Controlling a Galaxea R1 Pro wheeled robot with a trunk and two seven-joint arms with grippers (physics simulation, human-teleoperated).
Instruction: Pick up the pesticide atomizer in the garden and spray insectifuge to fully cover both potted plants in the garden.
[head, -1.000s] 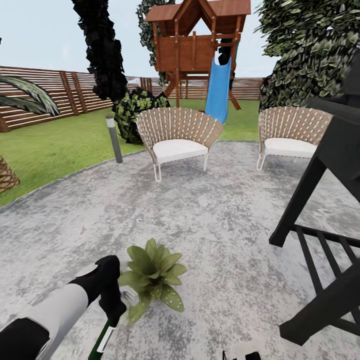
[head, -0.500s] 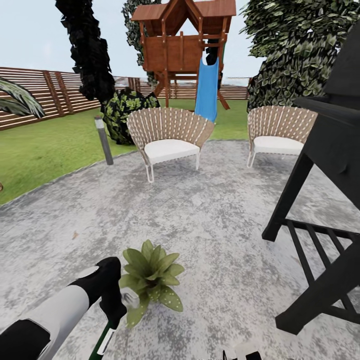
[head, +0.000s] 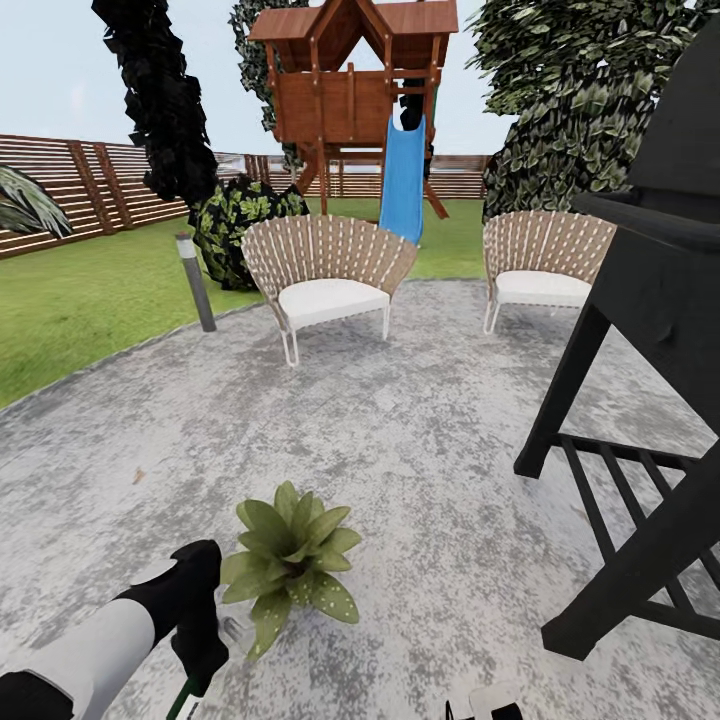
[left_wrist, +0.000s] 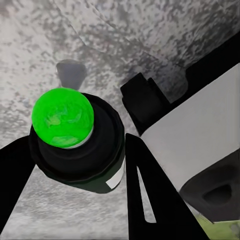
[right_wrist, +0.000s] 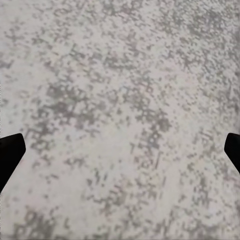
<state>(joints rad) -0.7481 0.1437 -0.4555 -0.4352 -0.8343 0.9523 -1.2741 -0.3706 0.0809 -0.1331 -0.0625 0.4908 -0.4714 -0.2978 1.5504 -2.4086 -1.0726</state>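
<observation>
Head view, left to right: my left gripper (head: 200, 650) sits low at the left, clamped on the spray bottle (head: 186, 690), whose dark body hangs below the jaws. In the left wrist view the bottle (left_wrist: 75, 142) sits between the two black fingers (left_wrist: 150, 200), long axis running along them, green cap toward the camera. Just beyond the jaws, forward and slightly right, sits the potted plant (head: 288, 560) on the grey paving (head: 420, 450); the left arm is clearly nearer. The right gripper (right_wrist: 120, 150) hangs over bare paving, jaws apart, nothing between. The black stand (head: 640, 420) is well right. Since a second ago the whole picture has slid left, so the camera turned rather than the plant moving.
</observation>
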